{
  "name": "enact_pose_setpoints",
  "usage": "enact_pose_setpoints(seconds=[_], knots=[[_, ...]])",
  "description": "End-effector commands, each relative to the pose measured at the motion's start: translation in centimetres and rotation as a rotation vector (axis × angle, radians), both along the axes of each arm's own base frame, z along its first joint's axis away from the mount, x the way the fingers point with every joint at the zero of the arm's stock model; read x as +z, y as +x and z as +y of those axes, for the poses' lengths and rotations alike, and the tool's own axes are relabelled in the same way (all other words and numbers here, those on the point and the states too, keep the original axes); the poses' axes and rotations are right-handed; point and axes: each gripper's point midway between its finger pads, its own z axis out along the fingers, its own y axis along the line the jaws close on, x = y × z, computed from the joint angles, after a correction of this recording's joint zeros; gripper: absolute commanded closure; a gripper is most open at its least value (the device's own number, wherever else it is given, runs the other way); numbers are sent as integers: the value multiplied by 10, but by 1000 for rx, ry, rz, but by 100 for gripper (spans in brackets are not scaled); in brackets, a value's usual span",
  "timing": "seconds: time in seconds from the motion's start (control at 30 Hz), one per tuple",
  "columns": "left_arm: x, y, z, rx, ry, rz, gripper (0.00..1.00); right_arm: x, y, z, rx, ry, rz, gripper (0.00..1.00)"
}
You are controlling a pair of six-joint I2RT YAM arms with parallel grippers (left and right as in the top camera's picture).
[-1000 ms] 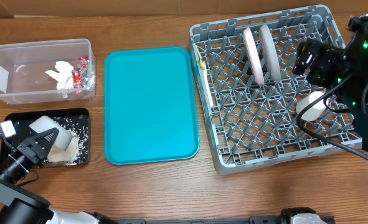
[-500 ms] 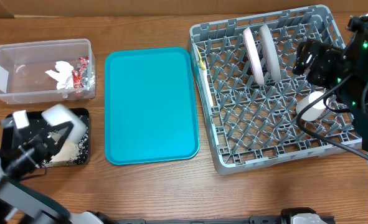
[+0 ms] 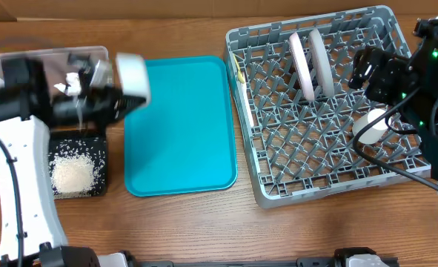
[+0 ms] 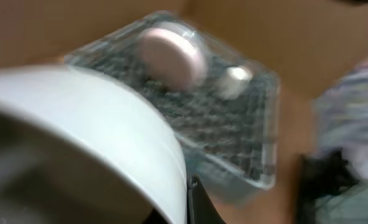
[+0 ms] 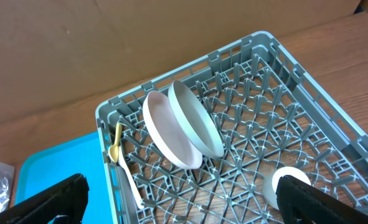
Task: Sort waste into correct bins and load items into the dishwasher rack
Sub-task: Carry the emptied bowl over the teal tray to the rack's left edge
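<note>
Gripping small round bowl (image 3: 133, 73), left jaws over teal tray's (image 3: 181, 141) eleven-o'clock corner; right jaws agape above rack (image 3: 293, 148).

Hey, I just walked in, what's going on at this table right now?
The left gripper holds a small white bowl above the left edge of the teal tray. Rice grains lie heaped in the black tray. The dishwasher rack holds two upright plates, a white cup, a yellow spoon and a white fork. The right gripper hangs open over the rack's right side, holding nothing.
</note>
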Motion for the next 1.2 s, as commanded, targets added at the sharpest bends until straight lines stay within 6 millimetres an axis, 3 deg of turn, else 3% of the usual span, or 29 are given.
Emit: enact_pose_setpoints(seconds=[0.0,0.1,0.13,0.17,0.23,0.37,0.53,0.63,0.97,1.17], knots=[[18,38,1,363,50,230,96,3,0,-2,-8,-3,-11,0],[58,64,-34,357,-34,107,96,3,0,-2,-9,-3,-11,0],[65,70,-43,350,-63,91,96,3,0,-2,-9,-3,-11,0],[74,76,-65,299,-115,73,96,3,0,-2,-9,-3,-11,0],[75,77,-91,194,-161,72,96,3,0,-2,-9,-3,-11,0],[61,74,-142,-22,-258,176,96,3,0,-2,-9,-3,-11,0],[19,69,-189,-173,-276,335,95,3,0,-2,-8,-3,-11,0],[4,60,-217,-258,-268,348,95,3,0,-2,-8,-3,-11,0],[-9,38,-266,-350,-254,344,95,3,0,-2,-9,-3,-11,0],[-33,58,-267,-165,-257,478,95,3,0,-2,-8,-3,-11,0]])
